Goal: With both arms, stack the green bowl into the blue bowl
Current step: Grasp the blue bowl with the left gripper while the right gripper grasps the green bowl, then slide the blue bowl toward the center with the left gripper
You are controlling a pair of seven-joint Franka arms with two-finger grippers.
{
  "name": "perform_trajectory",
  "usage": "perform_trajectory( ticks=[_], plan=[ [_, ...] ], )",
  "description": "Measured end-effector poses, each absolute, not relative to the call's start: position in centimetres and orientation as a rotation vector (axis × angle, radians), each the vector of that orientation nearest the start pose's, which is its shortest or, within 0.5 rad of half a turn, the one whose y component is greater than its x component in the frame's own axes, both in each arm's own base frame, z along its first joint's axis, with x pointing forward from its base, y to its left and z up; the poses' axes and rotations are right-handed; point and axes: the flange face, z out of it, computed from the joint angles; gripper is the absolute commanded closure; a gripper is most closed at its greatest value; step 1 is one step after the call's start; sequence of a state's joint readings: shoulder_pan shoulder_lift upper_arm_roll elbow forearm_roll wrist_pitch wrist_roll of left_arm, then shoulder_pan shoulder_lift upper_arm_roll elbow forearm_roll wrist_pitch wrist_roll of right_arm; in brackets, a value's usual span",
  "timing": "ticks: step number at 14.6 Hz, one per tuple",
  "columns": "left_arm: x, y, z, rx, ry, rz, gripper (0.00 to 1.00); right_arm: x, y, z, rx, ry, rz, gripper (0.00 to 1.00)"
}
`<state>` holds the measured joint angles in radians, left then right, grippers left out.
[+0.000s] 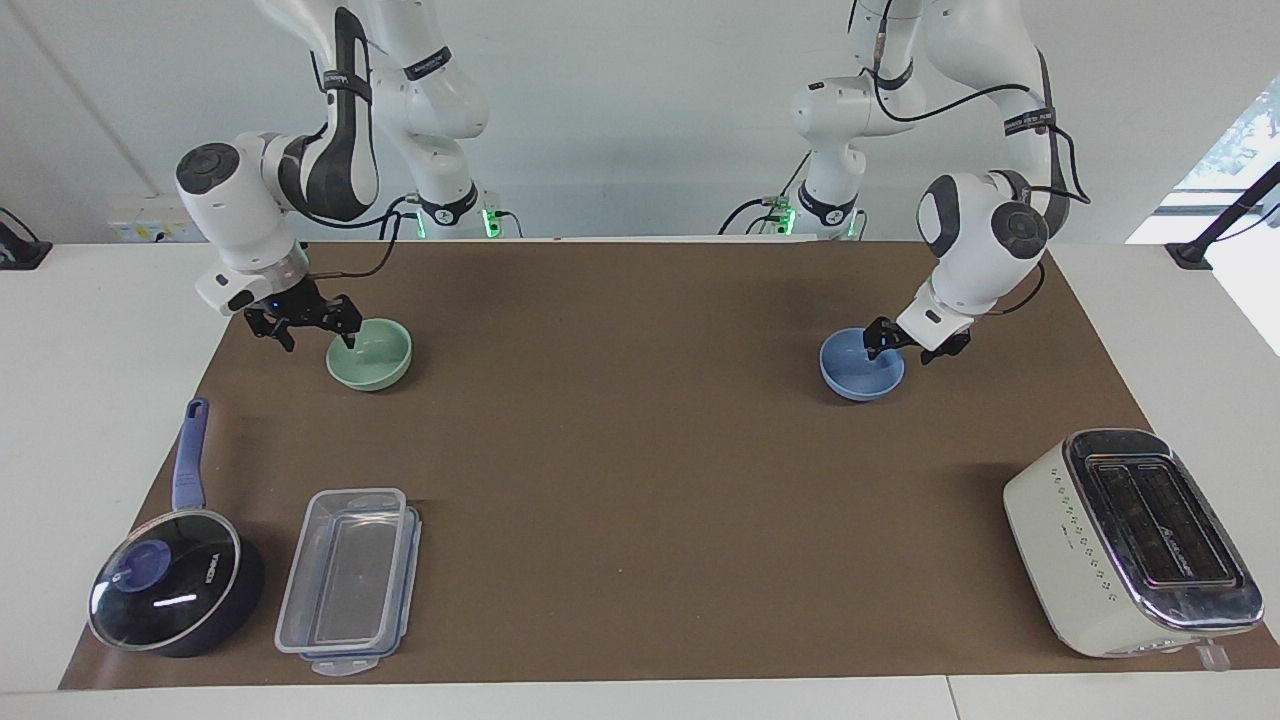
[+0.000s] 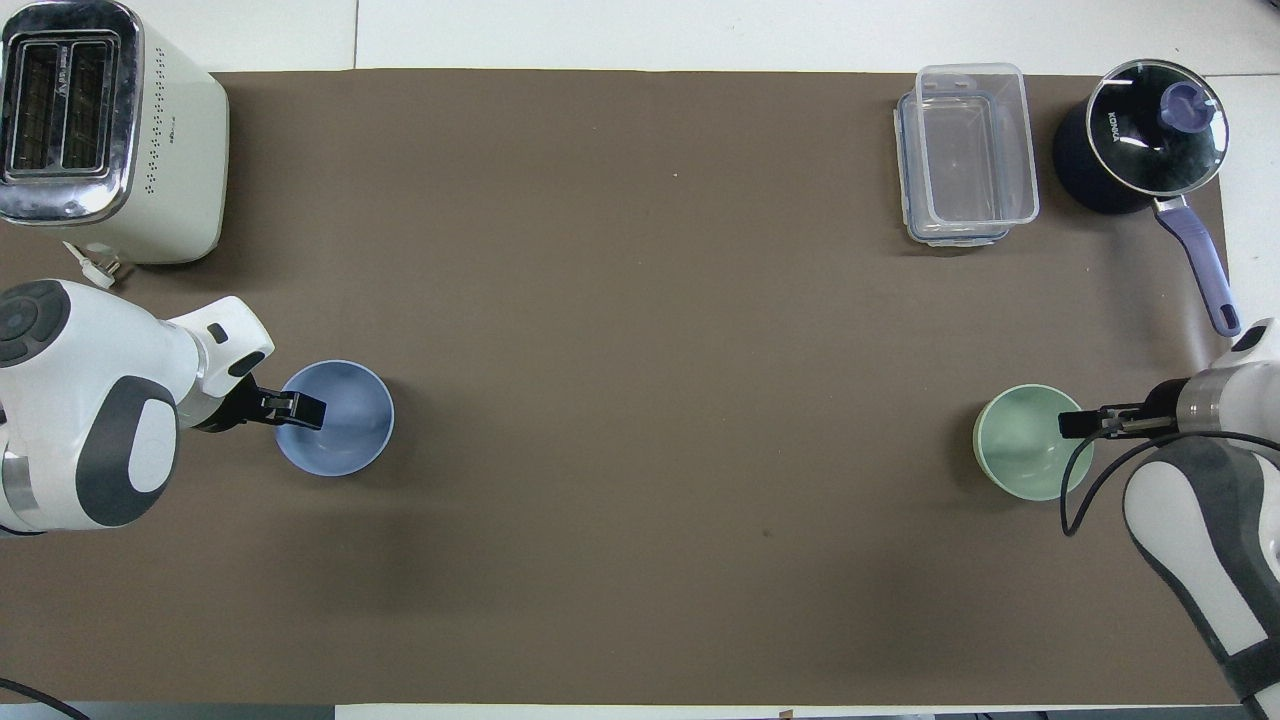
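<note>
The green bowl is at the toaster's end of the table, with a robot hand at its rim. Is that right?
Not quite. The green bowl stands at the saucepan's end of the table, not the toaster's; the toaster is at the end where the blue bowl stands. The right hand is indeed at the green bowl's rim. The facing view shows this.

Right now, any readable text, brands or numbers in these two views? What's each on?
"KONKA": white lettering on the glass lid of the saucepan, readable in the overhead view; it also shows in the facing view, too small to read there.
Toaster: a small dark mark on its cream side, too small to read.
Arm bands: lettering present, too small to read.
Nothing readable on the bowls or the plastic container.
</note>
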<state>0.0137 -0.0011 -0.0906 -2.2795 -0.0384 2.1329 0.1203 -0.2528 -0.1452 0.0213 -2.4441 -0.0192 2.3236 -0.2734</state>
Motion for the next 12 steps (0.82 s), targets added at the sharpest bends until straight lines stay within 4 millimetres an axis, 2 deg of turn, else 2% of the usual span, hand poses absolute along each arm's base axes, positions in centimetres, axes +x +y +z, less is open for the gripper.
perform_trajectory(
  ticks=[2, 3, 4, 5, 6, 7, 10, 12],
  plan=[
    [49.5, -4.0, 34.1, -3.154, 0.276, 0.24, 0.93, 44.8, -11.2, 34.1, -3.165, -0.08, -0.046, 0.0],
    [49.4, -4.0, 33.9, -3.154, 0.277, 0.246, 1.0, 44.5, -11.6, 33.4, -3.164, -0.067, -0.04, 0.0],
    [49.2, -4.0, 33.7, -3.153, 0.277, 0.251, 1.0, 44.3, -12.0, 32.8, -3.162, -0.057, -0.028, 0.0],
    [49.1, -4.0, 33.6, -3.153, 0.278, 0.254, 1.0, 44.2, -12.2, 32.4, -3.16, -0.051, -0.019, 0.14],
    [49.0, -4.0, 33.6, -3.152, 0.278, 0.254, 1.0, 44.1, -12.3, 32.3, -3.159, -0.049, -0.013, 0.49],
    [48.9, -4.0, 33.6, -3.152, 0.278, 0.253, 1.0, 44.0, -12.3, 32.2, -3.159, -0.049, -0.012, 0.99],
    [49.1, -4.0, 34.0, -3.153, 0.278, 0.234, 1.0, 44.0, -12.2, 32.2, -3.159, -0.05, -0.009, 1.0],
    [50.1, -4.2, 35.4, -3.155, 0.275, 0.222, 1.0, 44.0, -12.2, 32.2, -3.159, -0.051, -0.009, 1.0]
  ],
)
